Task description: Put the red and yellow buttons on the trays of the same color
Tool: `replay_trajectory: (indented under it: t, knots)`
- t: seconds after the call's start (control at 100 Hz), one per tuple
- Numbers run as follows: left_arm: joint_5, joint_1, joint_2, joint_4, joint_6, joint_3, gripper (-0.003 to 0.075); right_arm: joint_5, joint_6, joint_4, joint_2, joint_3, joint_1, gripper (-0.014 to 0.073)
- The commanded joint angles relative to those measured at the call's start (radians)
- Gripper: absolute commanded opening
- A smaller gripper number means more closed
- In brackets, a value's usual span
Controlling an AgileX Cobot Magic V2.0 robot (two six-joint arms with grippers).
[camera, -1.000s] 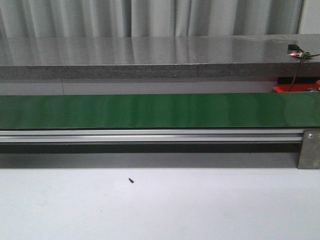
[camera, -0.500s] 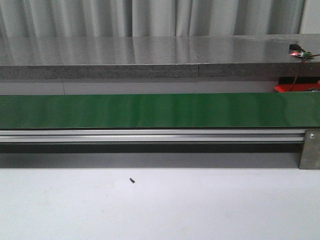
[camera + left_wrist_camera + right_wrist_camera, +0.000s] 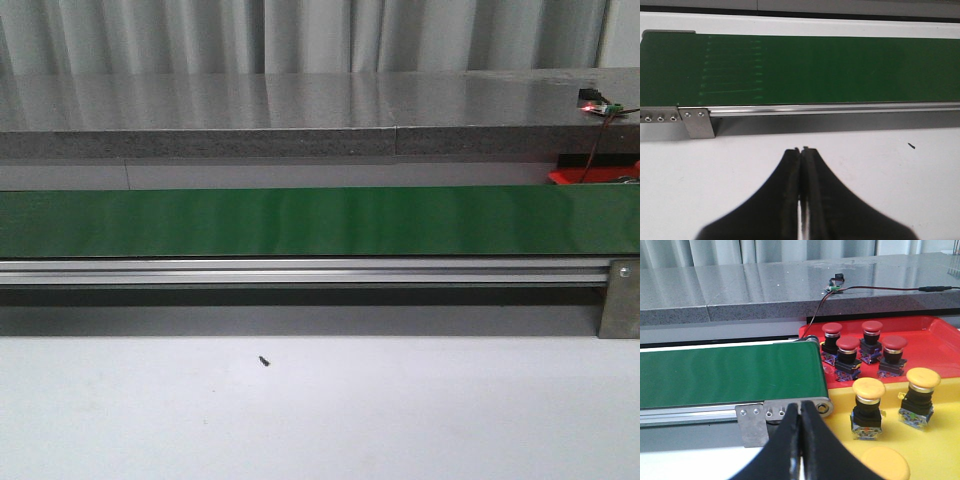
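Observation:
In the right wrist view several red buttons (image 3: 847,344) stand on the red tray (image 3: 935,342), and three yellow buttons (image 3: 868,388) sit on the yellow tray (image 3: 940,450). My right gripper (image 3: 801,405) is shut and empty, in front of the end of the green conveyor belt (image 3: 730,372). My left gripper (image 3: 801,150) is shut and empty over the white table, in front of the belt (image 3: 805,67). No button lies on the belt in any view. In the front view only a corner of the red tray (image 3: 590,174) shows; neither gripper appears there.
The belt (image 3: 320,220) runs across the front view on an aluminium frame (image 3: 300,270) with end brackets (image 3: 619,298). A grey stone ledge (image 3: 300,115) lies behind, with a small wired board (image 3: 596,100). A tiny dark speck (image 3: 263,360) lies on the white table.

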Motion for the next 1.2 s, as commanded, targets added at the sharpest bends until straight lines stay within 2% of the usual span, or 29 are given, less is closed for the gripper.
replay_trajectory:
  t: [0.0,0.33,0.46,0.55,0.65,0.95,1.19]
  knots:
    - [-0.065,-0.007,0.006,-0.019,0.001,-0.025,-0.0020,-0.073,-0.001,-0.009,-0.019,-0.019,-0.001,-0.0068]
    - [-0.098,-0.007,0.006,-0.003,0.001,-0.023,-0.0020,-0.073,-0.001,-0.009,-0.019,-0.019,-0.001,-0.0068]
    - [-0.279,-0.007,-0.022,0.064,0.001,0.027,-0.0020,-0.073,-0.001,-0.009,-0.019,-0.019,-0.001,-0.0068]
    - [-0.452,-0.007,-0.069,0.082,0.001,0.114,-0.0020,-0.073,-0.001,-0.009,-0.019,-0.019,-0.001,-0.0068]
    - [-0.577,-0.007,-0.130,0.082,0.001,0.200,-0.0020,-0.073,-0.001,-0.009,-0.019,-0.019,-0.001,-0.0068]
    - [-0.602,0.065,-0.316,0.140,0.001,0.335,-0.0020,-0.073,-0.001,-0.009,-0.019,-0.019,-0.001,-0.0068]
    - [-0.714,0.090,-0.434,0.140,0.001,0.465,-0.0020,-0.073,-0.001,-0.009,-0.019,-0.019,-0.001,-0.0068]
